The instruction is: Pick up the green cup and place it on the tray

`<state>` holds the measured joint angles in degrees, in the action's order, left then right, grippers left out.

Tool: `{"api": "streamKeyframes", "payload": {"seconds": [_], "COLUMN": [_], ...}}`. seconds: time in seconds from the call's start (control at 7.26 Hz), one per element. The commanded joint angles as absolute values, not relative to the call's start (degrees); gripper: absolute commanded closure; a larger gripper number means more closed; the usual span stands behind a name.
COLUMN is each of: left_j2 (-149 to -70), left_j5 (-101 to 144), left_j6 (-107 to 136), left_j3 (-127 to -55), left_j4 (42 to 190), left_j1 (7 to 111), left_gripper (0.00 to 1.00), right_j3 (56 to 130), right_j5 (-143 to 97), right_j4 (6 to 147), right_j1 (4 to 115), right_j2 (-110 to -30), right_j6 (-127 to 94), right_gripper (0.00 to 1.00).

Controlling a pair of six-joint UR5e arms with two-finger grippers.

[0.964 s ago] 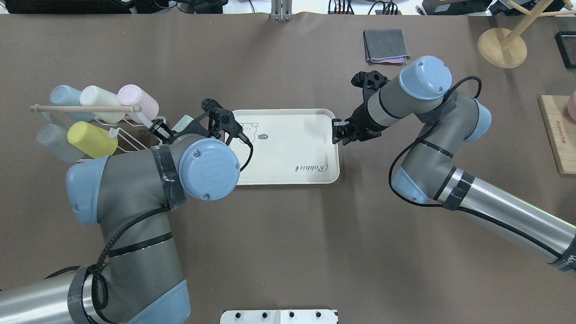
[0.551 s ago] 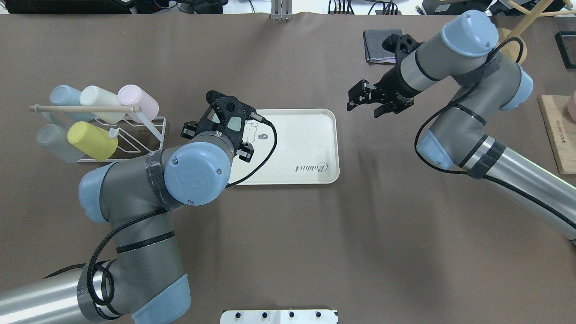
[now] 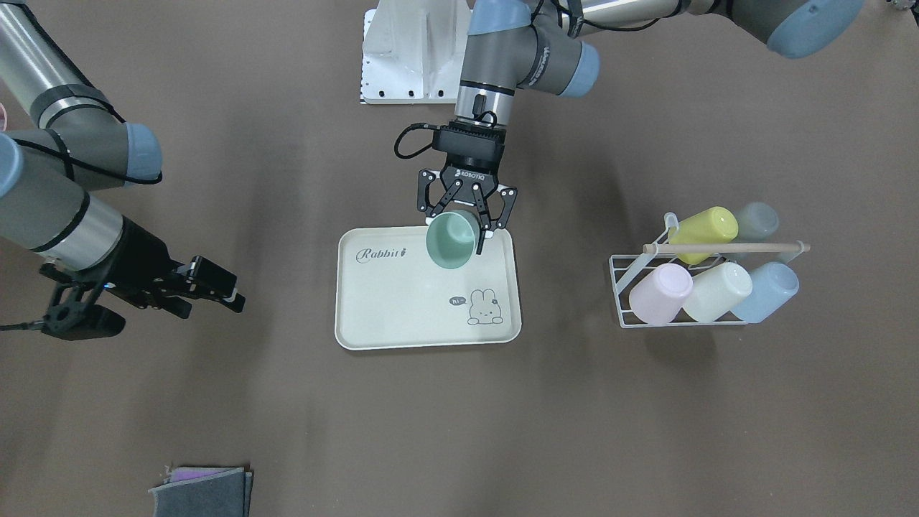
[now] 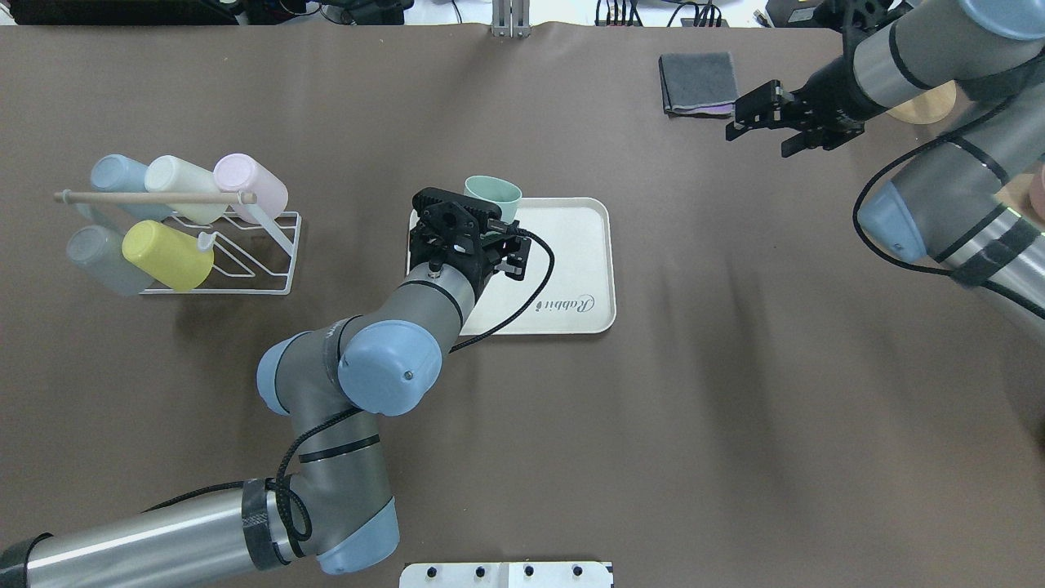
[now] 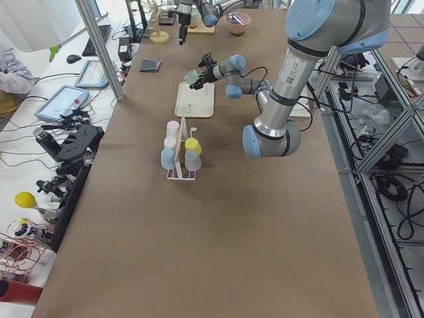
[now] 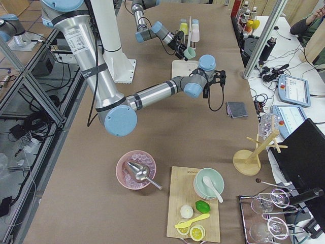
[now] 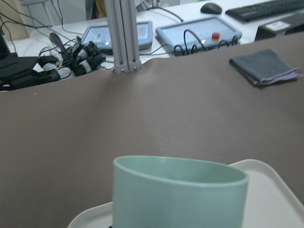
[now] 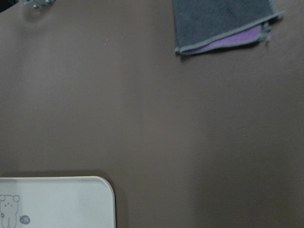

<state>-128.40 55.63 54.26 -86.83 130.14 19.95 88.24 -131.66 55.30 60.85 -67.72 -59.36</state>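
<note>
My left gripper (image 3: 460,221) is shut on the green cup (image 3: 451,241), a pale mint tumbler. It holds the cup tilted above the robot-side part of the cream "Rabbit" tray (image 3: 402,316). From overhead the cup (image 4: 493,195) sticks out past the gripper (image 4: 488,211) over the tray (image 4: 571,245). The left wrist view shows the cup (image 7: 180,194) close up, with the tray rim (image 7: 273,176) below it. My right gripper (image 4: 759,124) is open and empty, far right of the tray near the grey cloth. It also shows in the front view (image 3: 204,293).
A white wire rack (image 4: 261,249) with several pastel cups, including a yellow one (image 4: 167,253), stands left of the tray. A folded grey cloth (image 4: 700,82) lies at the far right. A wooden stand (image 4: 922,102) and a cutting board (image 4: 1012,245) are at the right edge.
My left gripper has carried the green cup from the rack rightward over the tray. My right gripper has left the tray's right rim and pulled back, far and to the right.
</note>
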Motion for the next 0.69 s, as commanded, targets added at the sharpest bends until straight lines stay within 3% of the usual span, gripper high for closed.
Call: {"api": "streamKeyframes", "payload": {"seconds": [0.0, 0.41, 0.55], "left_j2": [-131.64, -136.39, -137.62], "left_j5": [47.93, 46.32, 46.23], "left_j6": [54.58, 54.67, 54.75], "left_j3": [-76.61, -64.55, -62.60], "left_j4": [140.13, 147.98, 148.88], "left_j1": [18.81, 18.81, 18.98], "left_gripper": [0.74, 0.72, 0.72], "right_j3": [96.64, 116.30, 118.89], "right_j5": [-127.81, -114.15, -112.95], "right_j4": [57.90, 95.40, 100.50], "right_j1": [62.58, 62.49, 62.49], "right_j2": [-76.78, -77.87, -78.13], "right_j6": [-52.31, -27.42, -24.72], "right_gripper": [0.00, 0.00, 0.00]}}
